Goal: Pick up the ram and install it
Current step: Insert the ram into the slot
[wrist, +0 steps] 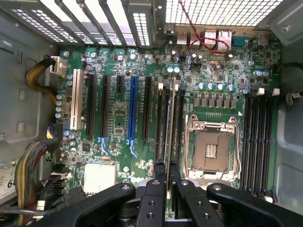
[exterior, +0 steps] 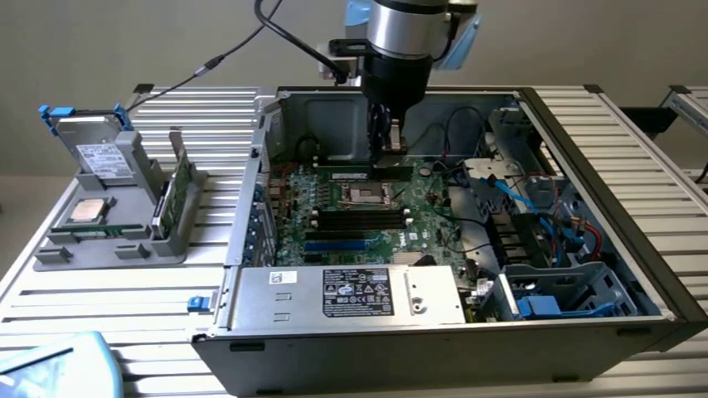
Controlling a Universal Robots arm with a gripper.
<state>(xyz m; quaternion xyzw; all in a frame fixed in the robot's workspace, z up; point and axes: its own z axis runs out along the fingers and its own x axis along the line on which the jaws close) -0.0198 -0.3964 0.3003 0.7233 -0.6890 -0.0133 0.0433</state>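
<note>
In the wrist view my gripper point(wrist: 166, 166) is shut on the ram point(wrist: 171, 118). The ram shows edge-on as a thin pale strip running away from the fingers. It hangs in line with the black memory slots point(wrist: 161, 127) beside the empty processor socket point(wrist: 208, 147), and I cannot tell whether it touches a slot. In the exterior view the gripper point(exterior: 392, 139) reaches down into the open computer case point(exterior: 619, 207). It is at the far edge of the green motherboard point(exterior: 366, 220), just above the socket point(exterior: 363, 195).
A grey holder point(exterior: 111, 249) on the exterior view's left carries a silver processor chip point(exterior: 89, 210), a drive with blue tabs point(exterior: 98, 149) and a green board on edge point(exterior: 174, 195). The power supply point(exterior: 343, 294) spans the case front. Cables point(exterior: 531, 207) fill its right side.
</note>
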